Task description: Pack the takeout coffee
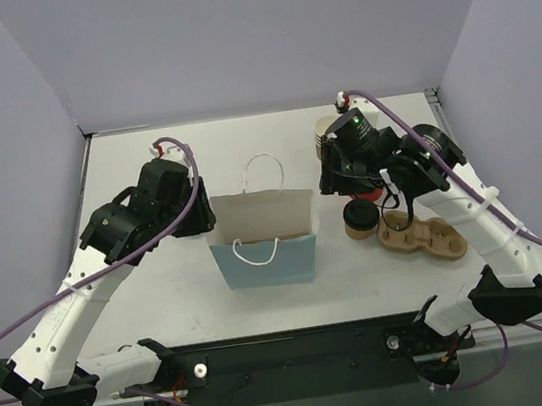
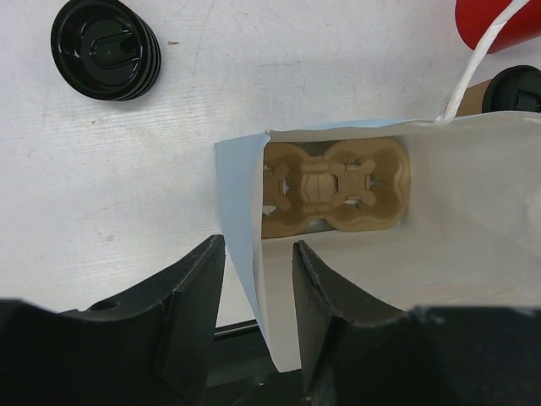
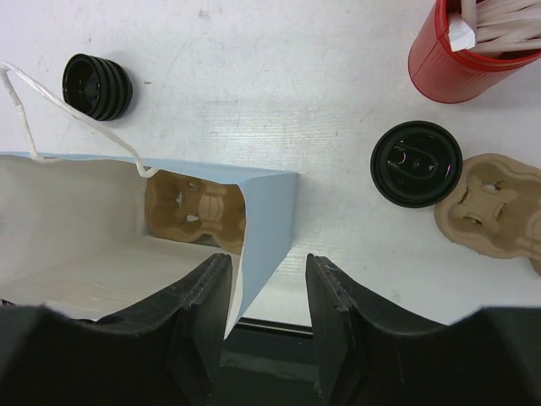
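Left gripper [image 2: 258, 245]: jaws part open, blue paper bag [image 1: 265, 261] end wall between them, unclamped. Right gripper [image 3: 268, 260]: jaws part open, empty, just clear of opposite end. Takeout coffee [image 1: 360, 217]: upright on table [image 1: 165, 309], right of bag, beside pulp carrier [image 1: 419, 236].

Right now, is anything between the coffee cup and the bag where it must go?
Nothing visible on the table between the coffee cup and the bag. The bag's mouth is open; a cardboard carrier lies at its bottom.
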`<state>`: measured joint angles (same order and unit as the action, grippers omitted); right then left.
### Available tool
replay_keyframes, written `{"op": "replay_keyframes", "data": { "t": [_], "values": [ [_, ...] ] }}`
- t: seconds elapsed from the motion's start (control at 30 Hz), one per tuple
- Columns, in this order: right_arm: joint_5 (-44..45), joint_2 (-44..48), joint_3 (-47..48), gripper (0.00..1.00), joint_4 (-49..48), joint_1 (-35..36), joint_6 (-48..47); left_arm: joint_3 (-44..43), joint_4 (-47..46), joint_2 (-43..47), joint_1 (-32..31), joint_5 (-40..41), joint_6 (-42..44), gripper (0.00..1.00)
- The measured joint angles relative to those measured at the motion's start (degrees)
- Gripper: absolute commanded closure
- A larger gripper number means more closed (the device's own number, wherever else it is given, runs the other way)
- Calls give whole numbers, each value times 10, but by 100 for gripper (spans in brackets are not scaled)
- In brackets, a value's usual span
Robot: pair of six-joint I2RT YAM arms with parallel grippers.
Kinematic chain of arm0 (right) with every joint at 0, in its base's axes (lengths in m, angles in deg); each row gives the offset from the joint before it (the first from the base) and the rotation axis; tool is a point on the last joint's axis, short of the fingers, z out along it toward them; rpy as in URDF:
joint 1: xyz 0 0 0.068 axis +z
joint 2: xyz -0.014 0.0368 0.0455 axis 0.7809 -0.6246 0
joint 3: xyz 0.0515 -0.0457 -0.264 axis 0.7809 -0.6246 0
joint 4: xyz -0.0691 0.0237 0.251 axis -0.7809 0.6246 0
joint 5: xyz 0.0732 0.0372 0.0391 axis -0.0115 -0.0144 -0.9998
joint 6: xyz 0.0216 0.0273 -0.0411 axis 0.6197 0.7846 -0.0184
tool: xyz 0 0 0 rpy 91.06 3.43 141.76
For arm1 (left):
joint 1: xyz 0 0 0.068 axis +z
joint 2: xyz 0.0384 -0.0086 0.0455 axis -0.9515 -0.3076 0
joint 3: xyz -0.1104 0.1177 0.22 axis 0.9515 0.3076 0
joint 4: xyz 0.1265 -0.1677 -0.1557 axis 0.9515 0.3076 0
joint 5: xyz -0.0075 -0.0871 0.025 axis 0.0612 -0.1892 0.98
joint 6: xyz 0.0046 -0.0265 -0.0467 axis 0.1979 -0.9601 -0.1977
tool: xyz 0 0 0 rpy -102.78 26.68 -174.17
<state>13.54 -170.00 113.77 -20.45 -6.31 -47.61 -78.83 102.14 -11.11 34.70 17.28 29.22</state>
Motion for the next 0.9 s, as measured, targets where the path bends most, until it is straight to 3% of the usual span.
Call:
{"op": "replay_keyframes", "data": {
  "t": [0.3,0.4,0.57,0.63,0.9],
  "values": [
    [10,14,-7,57,1,-7,-11,0,-16,-19,14,0,18,57],
    [7,15,-9,57,1,-30,-24,0,-18,-19,15,-1,20,66],
    [-7,21,-23,46,0,-100,-65,5,-24,-19,16,-11,23,93],
    [-9,31,-46,44,-8,-116,-87,9,-28,-18,16,-16,25,98],
    [-70,66,-205,30,-73,-189,-171,50,-72,24,34,-66,37,100]
  ]
}}
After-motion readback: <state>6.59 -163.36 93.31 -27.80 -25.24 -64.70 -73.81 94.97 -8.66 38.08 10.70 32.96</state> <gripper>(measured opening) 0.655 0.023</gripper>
